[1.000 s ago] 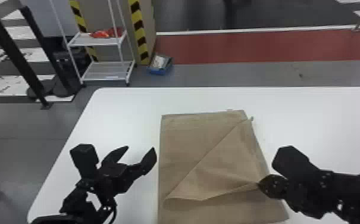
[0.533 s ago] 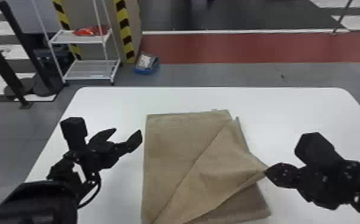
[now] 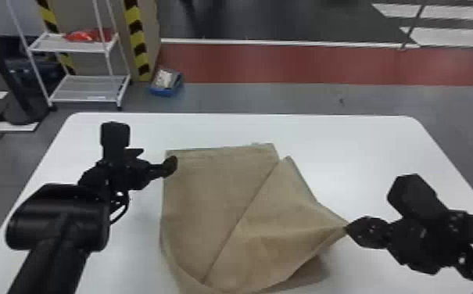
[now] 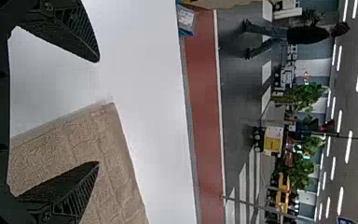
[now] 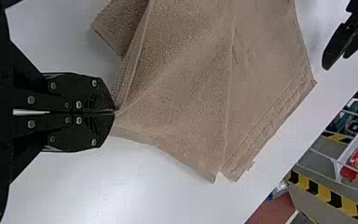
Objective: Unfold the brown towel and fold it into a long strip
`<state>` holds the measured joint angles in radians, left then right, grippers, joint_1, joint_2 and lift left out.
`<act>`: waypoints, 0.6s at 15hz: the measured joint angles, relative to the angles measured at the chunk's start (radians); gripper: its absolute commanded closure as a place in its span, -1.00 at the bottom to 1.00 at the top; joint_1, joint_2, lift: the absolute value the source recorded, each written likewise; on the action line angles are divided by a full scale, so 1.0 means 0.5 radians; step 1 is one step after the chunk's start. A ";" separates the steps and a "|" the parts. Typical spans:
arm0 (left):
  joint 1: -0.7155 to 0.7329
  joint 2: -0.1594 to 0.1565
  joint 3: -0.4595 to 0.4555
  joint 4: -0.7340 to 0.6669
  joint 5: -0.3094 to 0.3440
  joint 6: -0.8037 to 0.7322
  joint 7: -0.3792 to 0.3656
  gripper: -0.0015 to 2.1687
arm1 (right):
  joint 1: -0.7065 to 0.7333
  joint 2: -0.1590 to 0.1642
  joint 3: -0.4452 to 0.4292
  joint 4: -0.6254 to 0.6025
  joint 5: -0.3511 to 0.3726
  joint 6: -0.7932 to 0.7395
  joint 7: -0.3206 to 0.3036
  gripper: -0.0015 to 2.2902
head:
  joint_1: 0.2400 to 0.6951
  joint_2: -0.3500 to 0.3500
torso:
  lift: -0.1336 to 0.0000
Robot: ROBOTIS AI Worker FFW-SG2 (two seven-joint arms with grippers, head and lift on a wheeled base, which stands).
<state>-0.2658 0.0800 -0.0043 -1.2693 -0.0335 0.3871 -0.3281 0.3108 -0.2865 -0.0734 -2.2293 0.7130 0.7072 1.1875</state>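
Farther out and up the worktop than in the earlier frames, the left gripper (image 4: 99,112) has gone from beside the towel to its far left corner (image 4: 107,114), while the right gripper (image 3: 348,228) has drawn the loose flap (image 3: 282,234) outward past the right side. The left one's fingers stand wide apart, one over the cloth and one off its edge; the right one's are closed on a pinched corner of the flap, which tents in creases toward it. Between them, the brown towel (image 3: 208,191) lies partly folded on the worktop (image 3: 344,140). It should handle as light, limp and soft, with a nap that grips well and won't easily slip or break, though layers may drag together. I'd take it right at the corners, checking how many layers the left pinch catches, and pull gently.
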 measured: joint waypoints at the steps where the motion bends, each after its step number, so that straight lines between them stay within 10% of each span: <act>1: -0.058 -0.002 -0.023 0.090 -0.015 -0.039 0.014 -0.87 | 0.001 -0.002 -0.003 0.000 -0.009 0.005 0.001 0.85 | 1.00 -0.17 | -0.43; 9: -0.369 -0.026 -0.126 0.634 -0.139 -0.193 -0.001 -0.58 | -0.049 -0.017 -0.006 0.042 -0.046 0.026 0.000 0.85 | 1.00 -0.23 | -0.43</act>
<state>-0.4503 0.0672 -0.0674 -0.9522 -0.1029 0.2905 -0.3286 0.2863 -0.2952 -0.0766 -2.2081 0.6902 0.7204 1.1873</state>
